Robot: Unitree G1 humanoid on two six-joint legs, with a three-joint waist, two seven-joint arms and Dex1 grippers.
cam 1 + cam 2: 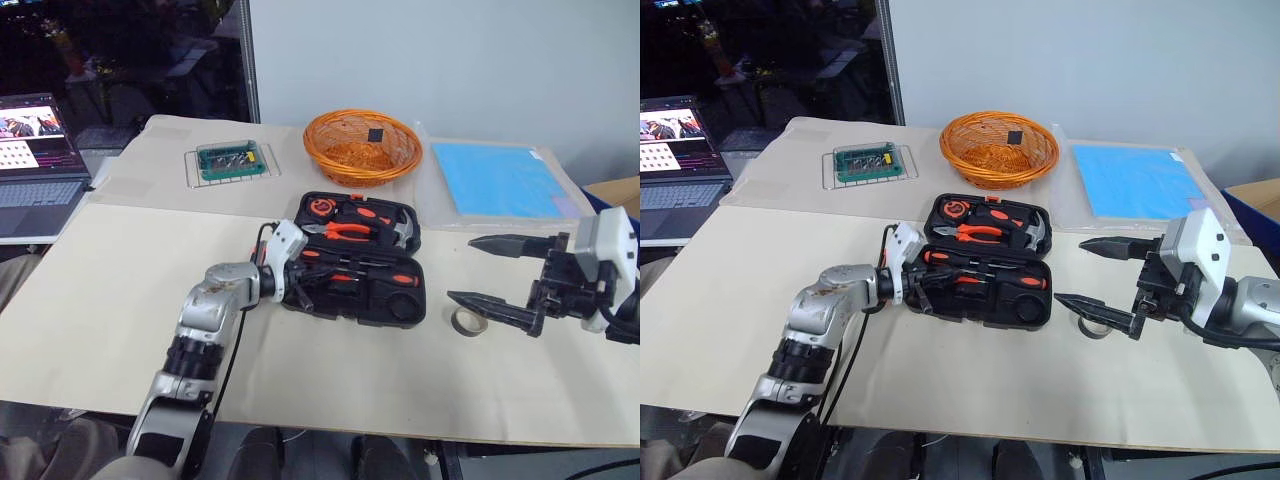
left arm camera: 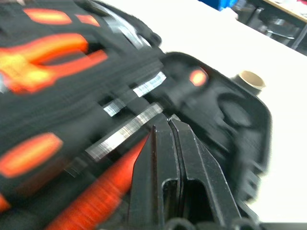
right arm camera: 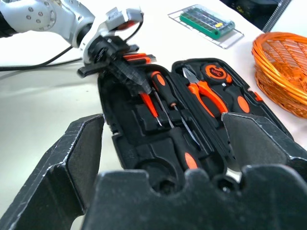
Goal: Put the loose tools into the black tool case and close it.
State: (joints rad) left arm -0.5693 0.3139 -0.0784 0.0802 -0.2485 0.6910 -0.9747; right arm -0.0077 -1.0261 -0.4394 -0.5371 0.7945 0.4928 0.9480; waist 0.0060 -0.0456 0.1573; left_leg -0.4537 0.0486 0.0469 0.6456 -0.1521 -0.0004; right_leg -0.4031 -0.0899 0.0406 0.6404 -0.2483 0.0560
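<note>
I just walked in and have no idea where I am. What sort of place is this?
Probably a lab or workshop test bench. A paper-covered table holds an open black tool case with tools inside, an orange woven basket stands behind it, and a running laptop sits at the side.

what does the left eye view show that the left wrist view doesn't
Left eye view: the orange basket, the green box, the blue sheet, the laptop and the open right gripper. Left wrist view: the left gripper, shut, seen close over the screwdrivers. Both: the open black tool case, the pliers and the tape roll on the table beside the case.
</note>
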